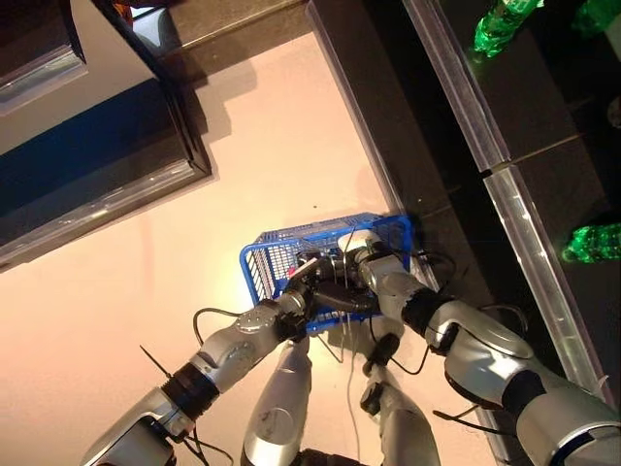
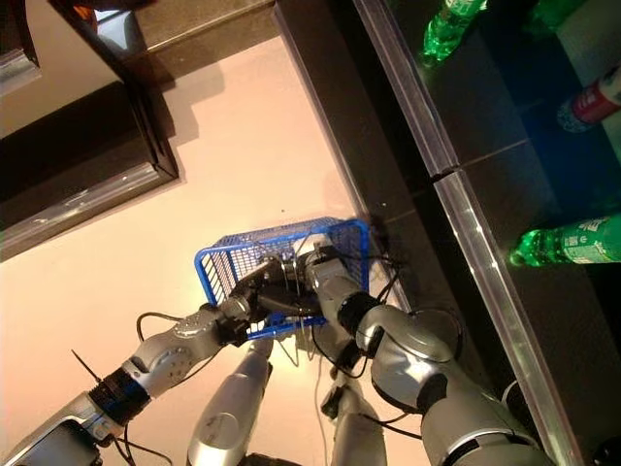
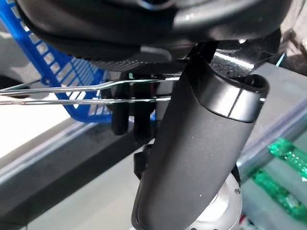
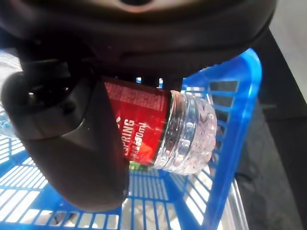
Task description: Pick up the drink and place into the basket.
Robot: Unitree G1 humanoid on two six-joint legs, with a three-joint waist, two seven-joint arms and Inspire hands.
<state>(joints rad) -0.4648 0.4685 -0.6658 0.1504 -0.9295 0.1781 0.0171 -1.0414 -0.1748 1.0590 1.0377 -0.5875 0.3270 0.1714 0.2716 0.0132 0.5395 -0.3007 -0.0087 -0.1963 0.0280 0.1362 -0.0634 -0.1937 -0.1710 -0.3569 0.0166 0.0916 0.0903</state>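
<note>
My left hand [image 1: 312, 287] is shut on the thin wire handles [image 3: 72, 93] of the blue basket [image 1: 267, 260] and holds it up in front of me, off the floor. My right hand [image 1: 361, 254] reaches over the basket's right side. In the right wrist view it is shut on a clear water bottle with a red label [image 4: 158, 132], its thumb [image 4: 76, 153] curled across it. The bottle lies tilted just above the basket's blue mesh floor [image 4: 158, 201], inside the rim [image 4: 240, 120].
A dark shelf unit with a metal front rail [image 1: 529, 243] runs along the right. Green bottles lie on it [image 1: 592, 243], [image 2: 572, 243], with more at the top [image 1: 500, 24] and a red-labelled one [image 2: 592, 97]. A dark cabinet [image 1: 87, 155] stands at the left.
</note>
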